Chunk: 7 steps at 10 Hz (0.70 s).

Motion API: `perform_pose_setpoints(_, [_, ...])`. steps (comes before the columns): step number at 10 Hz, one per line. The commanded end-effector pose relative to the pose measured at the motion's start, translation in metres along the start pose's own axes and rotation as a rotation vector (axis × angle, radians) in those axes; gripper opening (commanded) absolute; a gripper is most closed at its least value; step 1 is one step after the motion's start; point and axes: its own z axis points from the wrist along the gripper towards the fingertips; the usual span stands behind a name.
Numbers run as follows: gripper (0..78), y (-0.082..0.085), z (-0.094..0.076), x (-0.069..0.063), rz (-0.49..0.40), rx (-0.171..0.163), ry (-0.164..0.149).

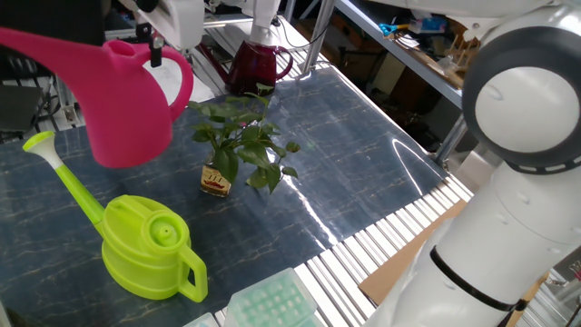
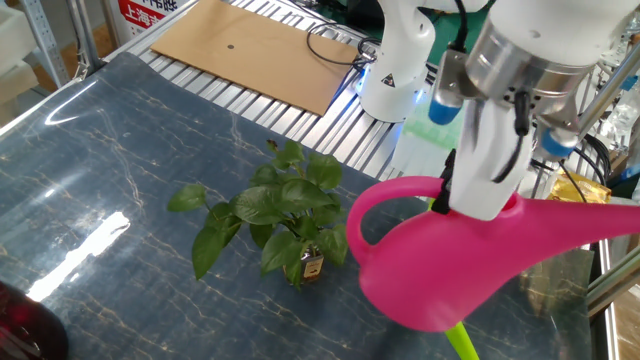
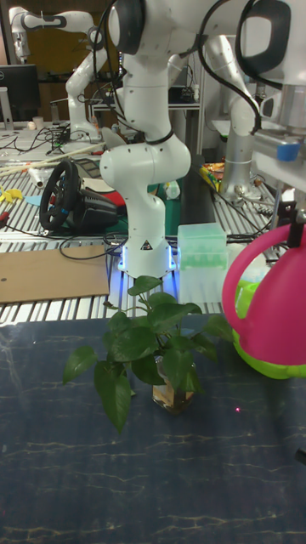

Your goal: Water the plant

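A: Nearest, lower left of one fixed view?
B: Lime-green plastic watering can, standing on the dark marbled blue tabletop, handle toward the bottom edge, long thin spout running up-left to a flat rose head near the left edge. Beside it, at the bottom edge, a pale green ridged plastic box.

A: And the plant?
B: Centre of that frame: small sprig of green leafy stems in a tiny amber-brown labelled glass bottle, standing upright on the tabletop, long axis vertical, leaves spreading out and drooping to all sides. Centre-left in the tall fixed view, lower centre in the other fixed view.

A: Above it?
B: Large pink plastic watering can, upper left, lifted clear of the table, body roughly level, spout reaching out past the left edge, away from the plant. Hanging from the white two-finger gripper, clamped on the top of the can by the handle; same hold seen at right in the other fixed view.

A: Farthest back?
B: Dark red translucent jug, top centre, just behind the leaves. Flat brown cardboard sheet on the slatted metal table edge, upper left of the other fixed view.
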Motion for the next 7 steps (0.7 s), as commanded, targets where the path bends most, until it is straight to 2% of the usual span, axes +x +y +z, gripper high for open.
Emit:
perform_pose_setpoints(1, [1.2,0.0,-0.002,0.0,-0.036,-0.029,0.096])
perform_pose_setpoints(2, [1.2,0.0,-0.002,0.0,-0.121,-0.037,0.135])
perform_pose_setpoints(3, [1.2,0.0,-0.002,0.0,-0.142,-0.028,0.136])
perform_pose_setpoints(6, [1.2,0.0,0.0,0.002,-0.15,-0.026,0.129])
perform_pose_setpoints(7, [1.2,0.004,0.014,0.012,-0.15,-0.018,0.098])
